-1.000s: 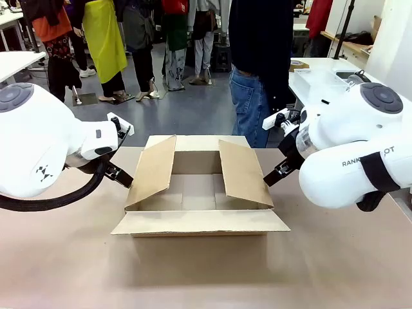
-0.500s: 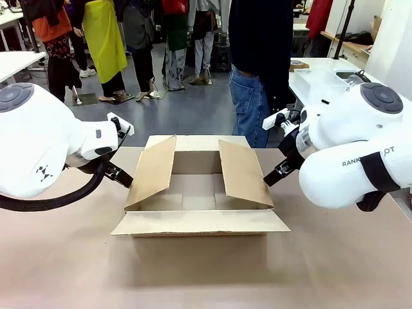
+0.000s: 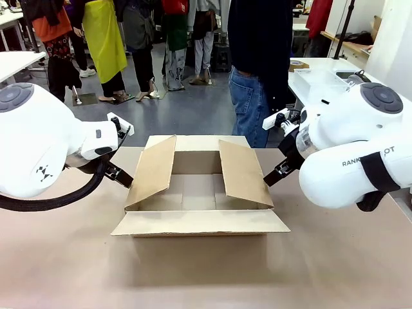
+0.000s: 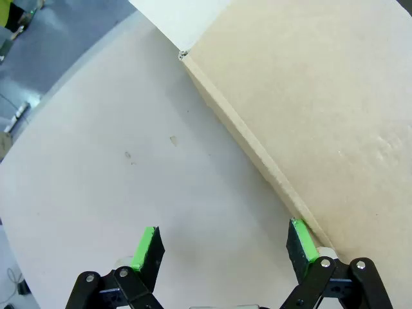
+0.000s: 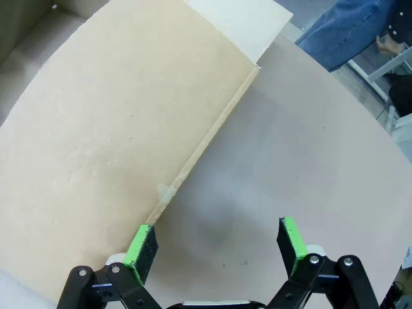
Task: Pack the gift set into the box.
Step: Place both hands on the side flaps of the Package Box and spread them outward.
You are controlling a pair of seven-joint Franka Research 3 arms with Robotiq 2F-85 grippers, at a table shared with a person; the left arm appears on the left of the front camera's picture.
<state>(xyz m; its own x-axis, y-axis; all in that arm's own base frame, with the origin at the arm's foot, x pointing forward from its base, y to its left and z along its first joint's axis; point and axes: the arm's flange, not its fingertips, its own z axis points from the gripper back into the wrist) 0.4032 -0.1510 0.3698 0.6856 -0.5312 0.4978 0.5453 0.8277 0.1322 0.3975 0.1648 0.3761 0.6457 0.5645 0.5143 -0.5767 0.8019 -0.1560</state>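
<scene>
The box stands open in the middle of the table, its two side flaps leaning inward and its front flap lying flat. My left gripper is low beside the box's left flap. In the left wrist view it is open, with one green pad against the flap's lower edge. My right gripper is by the right flap. Its wrist view shows it open, one pad at the fold line of that flap. Nothing is between either pair of fingers. The gift set is out of view.
A person in jeans stands at the table's far edge behind the box. A white table with a clear container stands at the back right. Bare tabletop lies in front of the box.
</scene>
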